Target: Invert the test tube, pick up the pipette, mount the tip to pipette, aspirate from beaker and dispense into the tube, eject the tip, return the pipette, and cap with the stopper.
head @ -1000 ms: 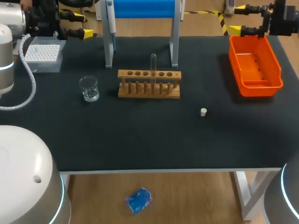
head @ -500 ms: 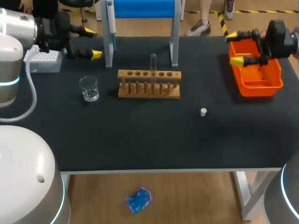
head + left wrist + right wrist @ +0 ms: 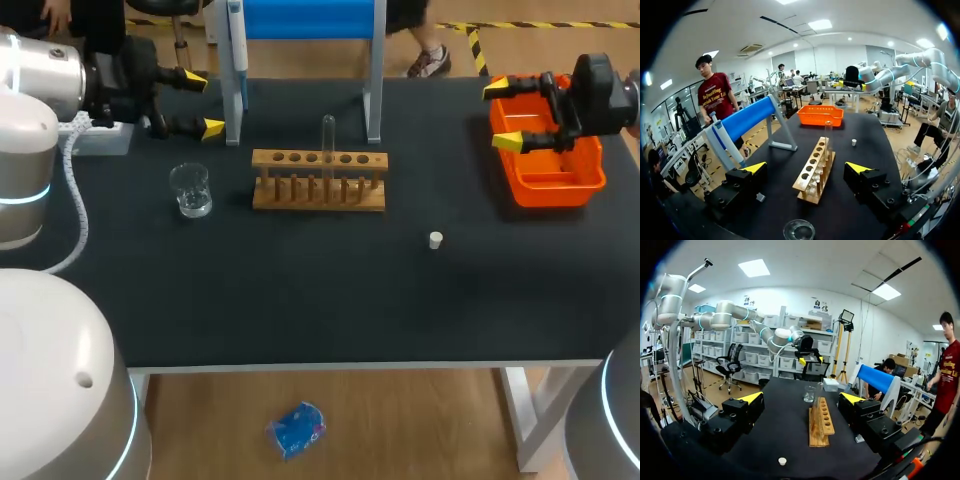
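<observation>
A clear test tube (image 3: 328, 138) stands in the wooden rack (image 3: 318, 181) at mid-table. The glass beaker (image 3: 190, 190) sits to the rack's left, and the small white stopper (image 3: 436, 240) lies to its front right. The pipette (image 3: 237, 45) hangs on the blue-topped stand (image 3: 372, 70) behind the rack. My left gripper (image 3: 200, 102) hovers open at the back left, facing the rack (image 3: 812, 172) and tube (image 3: 828, 142). My right gripper (image 3: 503, 114) is open over the back-left part of the orange bin (image 3: 560, 185), with nothing between its fingers.
A white tip box (image 3: 100, 138) sits at the back left, partly hidden by my left arm. In the right wrist view the rack (image 3: 820, 422), beaker (image 3: 810, 394) and stopper (image 3: 782, 460) lie ahead of the fingers.
Both arms have swung in from the back corners toward the table's middle. The left gripper moved right toward the stand, and the right gripper came forward and down over the back part of the orange bin.
</observation>
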Robot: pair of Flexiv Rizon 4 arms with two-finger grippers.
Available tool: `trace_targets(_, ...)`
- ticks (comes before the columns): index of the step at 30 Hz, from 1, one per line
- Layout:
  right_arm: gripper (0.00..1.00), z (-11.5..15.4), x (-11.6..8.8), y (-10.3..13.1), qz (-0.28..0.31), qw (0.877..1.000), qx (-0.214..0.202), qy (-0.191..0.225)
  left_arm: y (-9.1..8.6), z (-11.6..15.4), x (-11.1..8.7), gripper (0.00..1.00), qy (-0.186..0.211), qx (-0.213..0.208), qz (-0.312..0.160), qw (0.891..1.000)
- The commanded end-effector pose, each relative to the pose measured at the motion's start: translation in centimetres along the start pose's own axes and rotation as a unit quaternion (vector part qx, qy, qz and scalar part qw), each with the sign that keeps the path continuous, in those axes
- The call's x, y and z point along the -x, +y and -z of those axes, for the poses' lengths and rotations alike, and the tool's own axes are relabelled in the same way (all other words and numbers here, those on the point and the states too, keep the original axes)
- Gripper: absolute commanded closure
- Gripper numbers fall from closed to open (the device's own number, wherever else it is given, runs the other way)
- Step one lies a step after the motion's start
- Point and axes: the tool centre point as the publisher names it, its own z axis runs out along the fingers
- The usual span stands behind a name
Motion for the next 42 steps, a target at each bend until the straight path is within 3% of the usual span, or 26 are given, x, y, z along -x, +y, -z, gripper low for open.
trace_targets(1,0.0,-1.8,-0.8,-1.4,-0.016,1.0,-0.008,0.005,0.0,-0.6,-0.9,0.0,0.0,0.002,0.002,1.0)
trace_targets(10,0.0,-7.1,-1.8,-4.4,-0.043,0.999,0.004,0.024,1.6,-2.5,-4.0,0.0,0.01,0.004,0.025,1.0)
trace_targets(18,0.0,-12.5,-1.6,-4.6,-0.033,0.999,0.025,0.036,1.8,-3.0,-4.3,0.0,0.01,-0.005,0.034,0.999)
trace_targets(31,0.0,-12.5,-1.6,-4.6,-0.033,0.999,0.025,0.036,1.8,-3.0,-4.3,0.0,0.01,-0.005,0.034,0.999)
trace_targets(37,0.0,-14.3,-0.5,-6.3,-0.052,0.997,0.034,0.039,2.2,-4.0,-4.2,0.0,0.04,0.01,0.012,0.999)
trace_targets(42,0.0,-15.7,0.7,-7.0,-0.054,0.997,0.035,0.044,2.4,-4.3,-3.9,0.0,0.04,0.012,0.009,0.999)
